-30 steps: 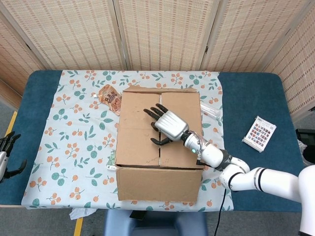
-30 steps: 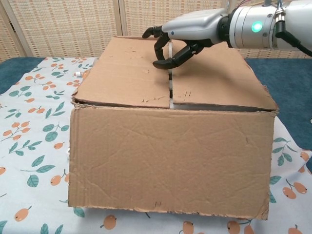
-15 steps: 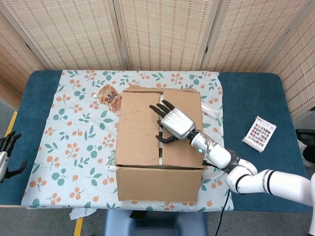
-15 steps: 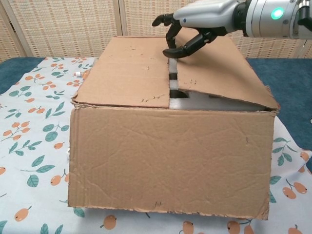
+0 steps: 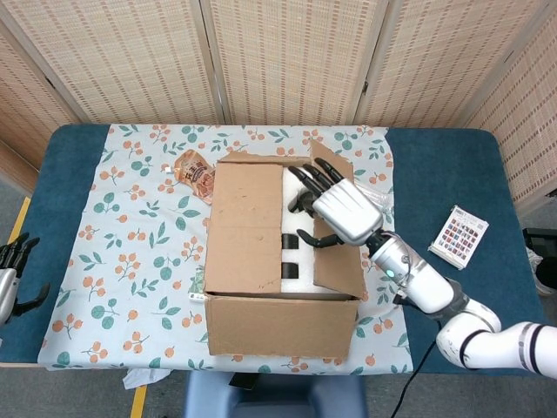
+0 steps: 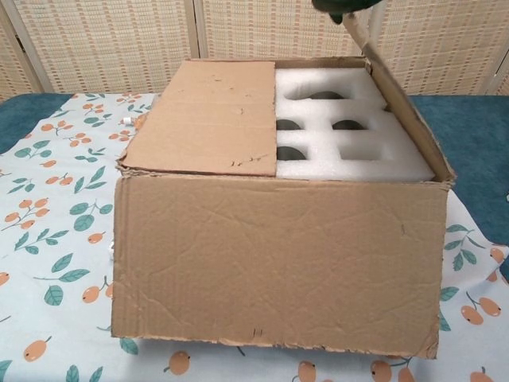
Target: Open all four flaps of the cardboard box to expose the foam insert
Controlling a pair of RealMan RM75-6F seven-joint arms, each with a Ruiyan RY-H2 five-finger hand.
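Note:
The cardboard box (image 5: 278, 326) stands in the middle of the floral cloth. Its left flap (image 5: 242, 228) lies flat and closed. My right hand (image 5: 338, 209) grips the free edge of the right flap (image 5: 335, 270), which is lifted steeply, nearly upright. Under it shows the white foam insert (image 5: 294, 233) with dark round holes. In the chest view the foam insert (image 6: 350, 135) is bare on the right half, the right flap (image 6: 402, 107) slants up, and only dark fingertips (image 6: 338, 8) show at the top edge. My left hand (image 5: 10, 277) hangs off the table's left end, fingers apart, holding nothing.
An orange snack packet (image 5: 197, 174) lies behind the box's left corner. A clear plastic item (image 5: 374, 198) lies right of the box. A card with coloured squares (image 5: 459, 236) rests on the blue table (image 5: 444, 174) at the right. Woven screens stand behind.
My right hand has pulled the right flap up and rightward from nearly flat to nearly upright. The foam insert's right half is now uncovered. The left hand stayed put.

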